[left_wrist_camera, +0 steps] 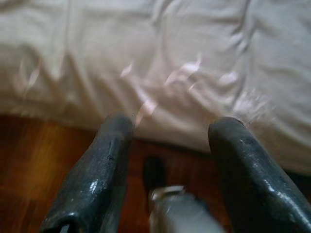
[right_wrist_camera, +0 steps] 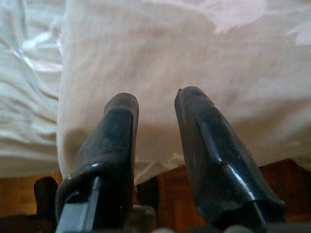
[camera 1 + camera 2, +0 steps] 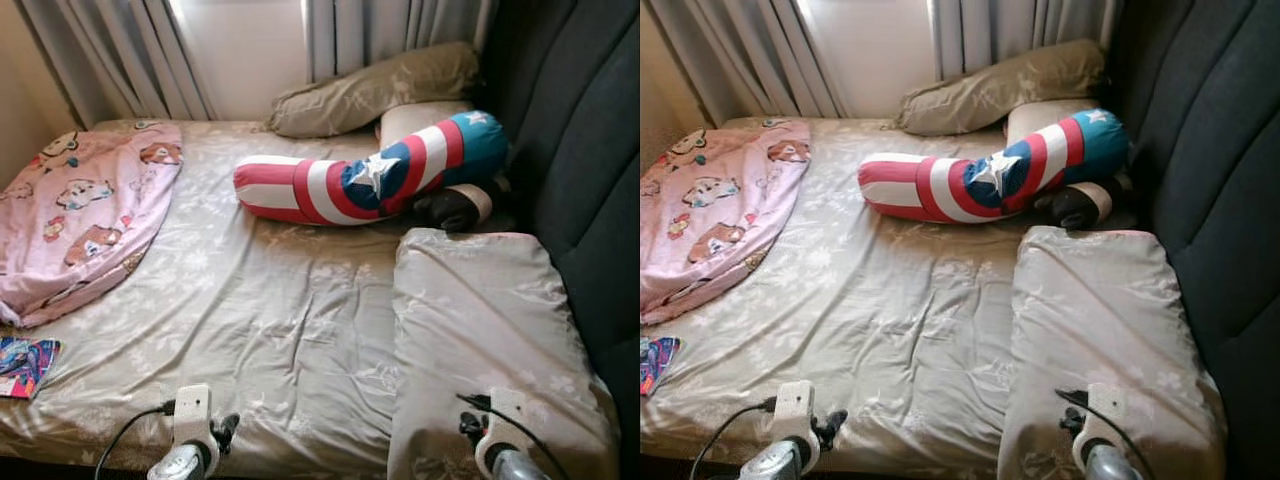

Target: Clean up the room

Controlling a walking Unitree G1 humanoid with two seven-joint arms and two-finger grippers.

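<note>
**Both grippers low at the near side of an untidy bed**

At the far left edge of the beige floral-print bed sheet lies a small colourful printed booklet, flat and close to the near side. Above it spreads a crumpled pink blanket with cartoon animal prints, its long axis running from the near left edge up toward the grey pleated curtains.

The left gripper hangs just off the near edge of the bed, over a brown wooden floor — its two black fingers stand well apart and hold nothing.

Across the middle lies a long red, white and blue striped bolster with a white star; it is bent, its long axis running left to right and rising toward the dark padded headboard on the right, the blue end pointing that way. Behind it sits an olive-beige pillow, and a dark rounded object is tucked under the bolster's right end.

On the right, a large beige floral pillow lies with its long axis running from near edge to far. The right gripper hovers at this pillow's near end — fingers parted with a modest gap, empty
</note>
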